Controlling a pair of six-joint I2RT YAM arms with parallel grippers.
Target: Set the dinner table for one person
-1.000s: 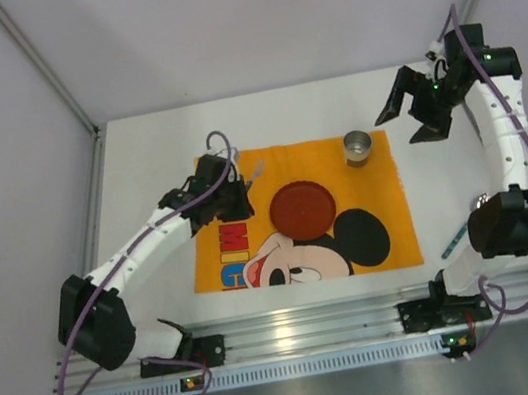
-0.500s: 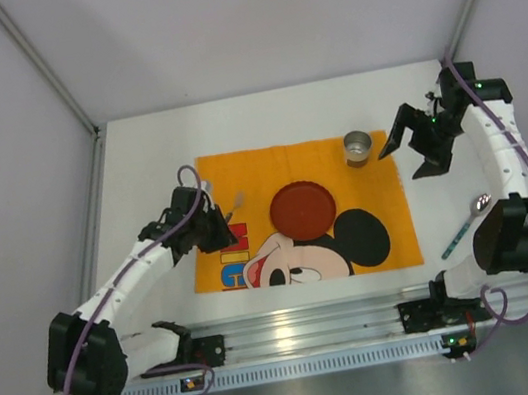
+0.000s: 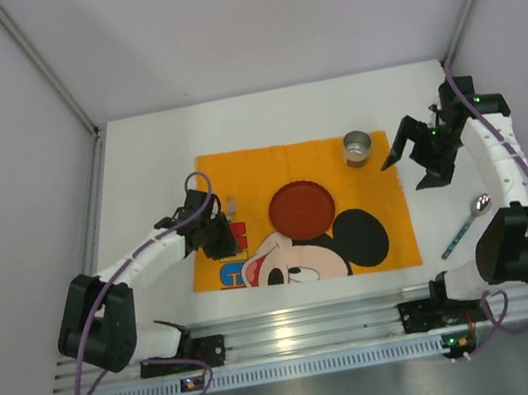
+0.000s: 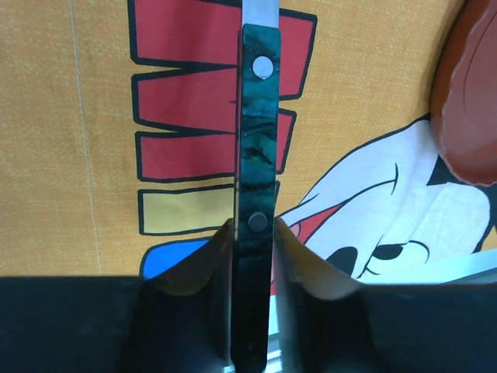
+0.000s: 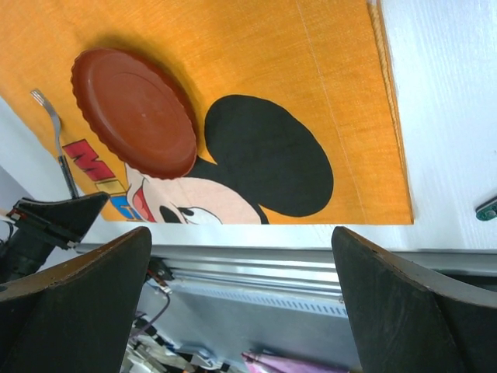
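Note:
My left gripper [image 3: 221, 233] [image 4: 254, 233] is shut on a fork [image 3: 231, 206] [image 4: 256, 148] with a dark green marbled handle. It holds the fork low over the left part of the orange Mickey Mouse placemat [image 3: 288, 161], just left of the red plate [image 3: 301, 208] [image 4: 470, 101]. The fork points away from the rail. My right gripper [image 3: 419, 151] [image 5: 245, 256] is open and empty, above the white table [image 3: 141, 157] beside the mat's far right corner. The right wrist view shows the plate [image 5: 136, 113] and the fork [image 5: 56, 136].
A metal cup [image 3: 358, 147] stands on the mat's far right corner. A spoon [image 3: 467, 223] with a teal handle lies on the white table right of the mat; its handle tip shows in the right wrist view [image 5: 489, 208]. The ribbed aluminium rail [image 3: 316, 326] runs along the near edge.
My left gripper has carried the fork left and toward the near edge, down beside the plate. My right gripper has moved nearer, from the far right corner toward the mat's right side.

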